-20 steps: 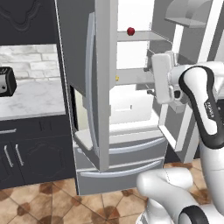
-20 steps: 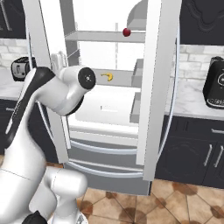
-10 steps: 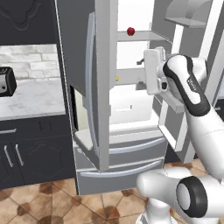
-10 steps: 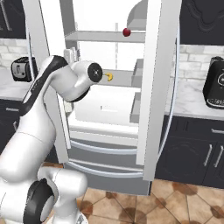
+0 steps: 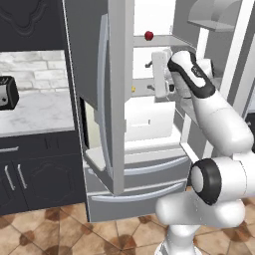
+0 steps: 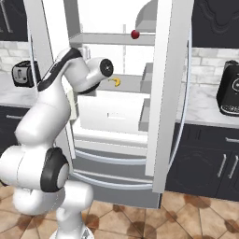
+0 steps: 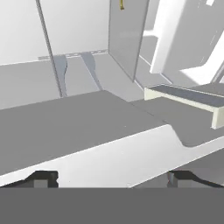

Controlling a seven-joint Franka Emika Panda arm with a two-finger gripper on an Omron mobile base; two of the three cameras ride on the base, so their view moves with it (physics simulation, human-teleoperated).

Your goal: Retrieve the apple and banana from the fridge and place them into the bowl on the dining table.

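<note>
The grey fridge point(image 5: 89, 60) stands with both doors open, white inside. The dark red apple point(image 5: 148, 35) point(image 6: 135, 34) sits on an upper shelf. The yellow banana point(image 6: 115, 82) lies on the shelf below, and is a yellow speck point(image 5: 133, 89) in the left base view and at the top edge point(image 7: 121, 4) of the hand view. My gripper point(image 5: 149, 75) reaches into the fridge at the banana's shelf height, below the apple. In the hand view the gripper point(image 7: 113, 178) is open and holds nothing, over grey shelf surfaces. The bowl and the dining table are out of view.
The open fridge doors point(image 6: 168, 70) flank my arm on both sides. A white drawer box point(image 6: 109, 112) sits under the banana's shelf, with the bottom drawers point(image 5: 139, 184) below it. A toaster point(image 5: 7, 94) stands on the left counter and a dark coffee machine point(image 6: 229, 95) on the right.
My arm has stretched forward, carrying the hand left and deeper into the fridge toward the banana's shelf. The gripper has stayed open. The fruits have not moved.
</note>
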